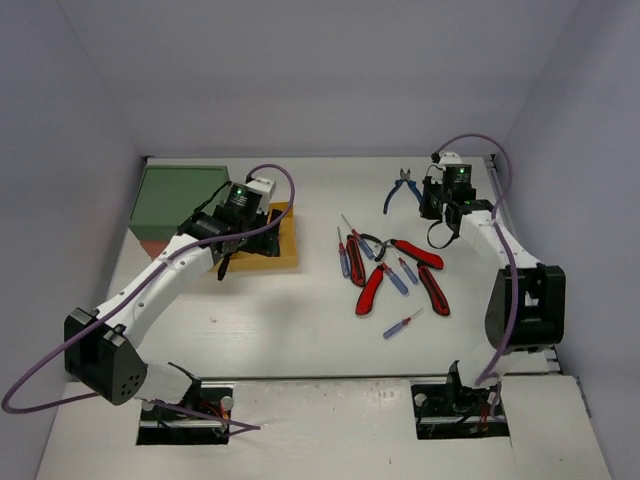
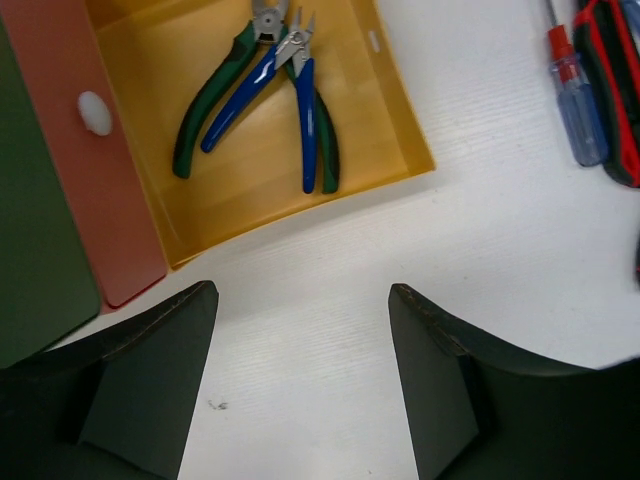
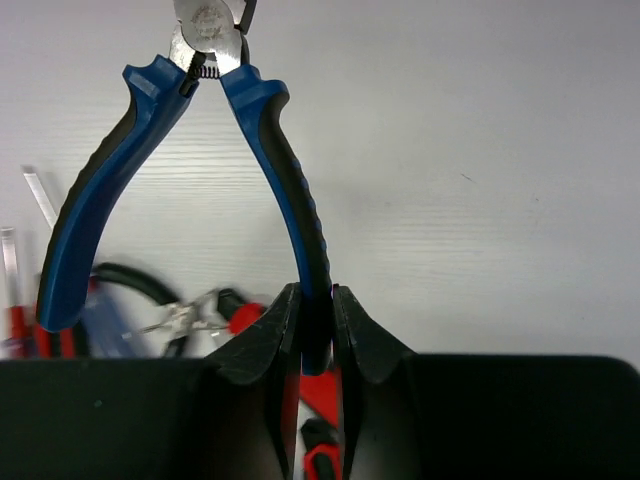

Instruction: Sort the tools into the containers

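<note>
Right end effector (image 3: 316,330) is pinched narrow on one handle of the blue-handled pliers (image 3: 285,170), gripping near that handle's free end; the other handle splays off unheld. The pliers' long axis runs straight away from the fingers, head farthest out. Seen from above, the tool sits at the far right of the desk (image 1: 300,330), apart from the loose cluster of utility knives (image 1: 372,288) and screwdrivers (image 1: 402,324) at mid-desk. The pliers are clear of the surface. The yellow drawer (image 2: 250,190) lies well to the left across that cluster, pulled out from the cabinet (image 1: 175,195), and already holds green-handled pliers (image 2: 205,110) and a second blue pair (image 2: 307,120). Left end effector (image 2: 303,300) hangs wide and empty just beside the drawer's near corner, so the left arm is nearer the drawer and the right arm would have to carry across. The desk is plain white. Pale walls close in on three sides.
</note>
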`<state>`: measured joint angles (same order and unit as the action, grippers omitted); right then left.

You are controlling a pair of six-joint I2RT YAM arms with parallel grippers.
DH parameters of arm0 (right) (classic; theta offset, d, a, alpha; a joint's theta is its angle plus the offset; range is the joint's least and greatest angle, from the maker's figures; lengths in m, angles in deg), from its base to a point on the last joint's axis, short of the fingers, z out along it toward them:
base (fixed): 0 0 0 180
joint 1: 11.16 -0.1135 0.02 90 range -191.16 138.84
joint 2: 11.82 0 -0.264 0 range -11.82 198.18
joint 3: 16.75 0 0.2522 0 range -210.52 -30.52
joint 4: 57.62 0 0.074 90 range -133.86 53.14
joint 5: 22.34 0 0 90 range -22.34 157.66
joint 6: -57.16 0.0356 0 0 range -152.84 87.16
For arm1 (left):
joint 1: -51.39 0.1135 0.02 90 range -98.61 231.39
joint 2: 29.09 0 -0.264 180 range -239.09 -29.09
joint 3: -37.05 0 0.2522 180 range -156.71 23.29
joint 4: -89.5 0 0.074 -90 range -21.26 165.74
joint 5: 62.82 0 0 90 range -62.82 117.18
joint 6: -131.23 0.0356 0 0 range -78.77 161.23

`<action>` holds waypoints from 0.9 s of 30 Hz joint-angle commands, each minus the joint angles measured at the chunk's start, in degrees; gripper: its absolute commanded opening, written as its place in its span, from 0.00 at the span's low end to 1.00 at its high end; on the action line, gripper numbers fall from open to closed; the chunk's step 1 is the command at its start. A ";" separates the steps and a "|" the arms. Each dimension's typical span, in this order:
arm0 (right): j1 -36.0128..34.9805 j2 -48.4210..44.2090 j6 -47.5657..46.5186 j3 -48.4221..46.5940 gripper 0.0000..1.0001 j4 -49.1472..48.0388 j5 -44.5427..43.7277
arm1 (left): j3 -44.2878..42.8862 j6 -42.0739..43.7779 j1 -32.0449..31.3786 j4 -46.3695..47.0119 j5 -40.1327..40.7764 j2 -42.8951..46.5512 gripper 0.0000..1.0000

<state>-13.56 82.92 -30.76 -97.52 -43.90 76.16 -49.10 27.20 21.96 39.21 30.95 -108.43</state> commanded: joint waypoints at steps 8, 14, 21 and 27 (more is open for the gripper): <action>-20.17 -17.45 14.15 7.22 0.00 -4.67 -8.15 | -5.93 -10.60 -12.67 1.70 7.96 5.62 0.66; -30.64 -22.53 19.75 9.88 0.00 -5.14 -17.95 | -8.61 -12.96 -20.35 1.59 13.81 1.75 0.66; -36.41 -25.23 23.99 13.09 0.00 -5.14 -23.20 | -13.59 -15.60 -24.68 1.43 20.41 -4.42 0.65; -38.74 -25.77 24.94 14.25 0.00 -5.11 -24.41 | -18.33 -15.71 -25.50 -0.43 23.47 -9.50 0.61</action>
<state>-51.18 59.77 -8.43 -82.83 -43.49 56.05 -62.54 13.08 -3.05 38.59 49.79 -116.98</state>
